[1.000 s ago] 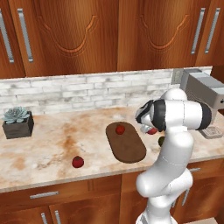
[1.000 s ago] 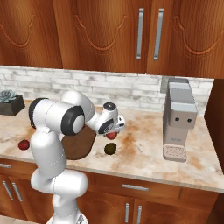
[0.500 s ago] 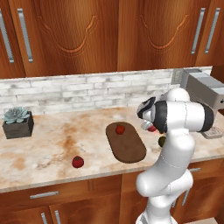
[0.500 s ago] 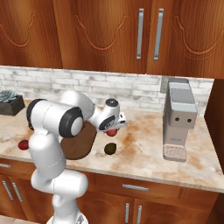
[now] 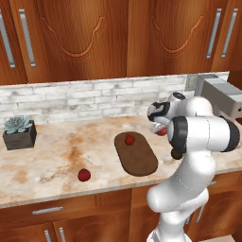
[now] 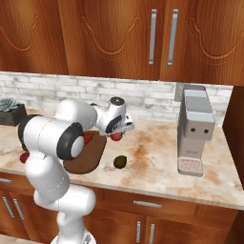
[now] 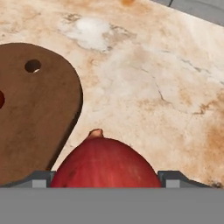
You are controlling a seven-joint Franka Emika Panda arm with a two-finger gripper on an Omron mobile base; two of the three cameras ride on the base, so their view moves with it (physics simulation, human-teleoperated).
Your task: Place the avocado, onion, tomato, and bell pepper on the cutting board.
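My gripper (image 6: 117, 135) (image 5: 159, 129) (image 7: 105, 176) is shut on a red onion (image 7: 104, 162) with a small pointed tip, holding it just above the counter beside the far right end of the cutting board (image 5: 137, 157) (image 6: 84, 161) (image 7: 30, 114). A small red round item (image 5: 129, 140) lies on the board's far end. Another red round item (image 5: 84, 175) rests on the counter left of the board. The dark olive avocado (image 6: 120, 162) (image 5: 177, 154) sits on the counter right of the board, near the front. My arm hides part of the board in the right base view.
A grey coffee machine (image 6: 194, 129) stands at the right end of the counter. A potted succulent (image 5: 20, 132) sits at the far left by the brick backsplash. Wooden cabinets hang above, and the counter's front edge runs close to my base.
My hand has shifted slightly toward the cutting board with the onion in it. The other items have not moved.
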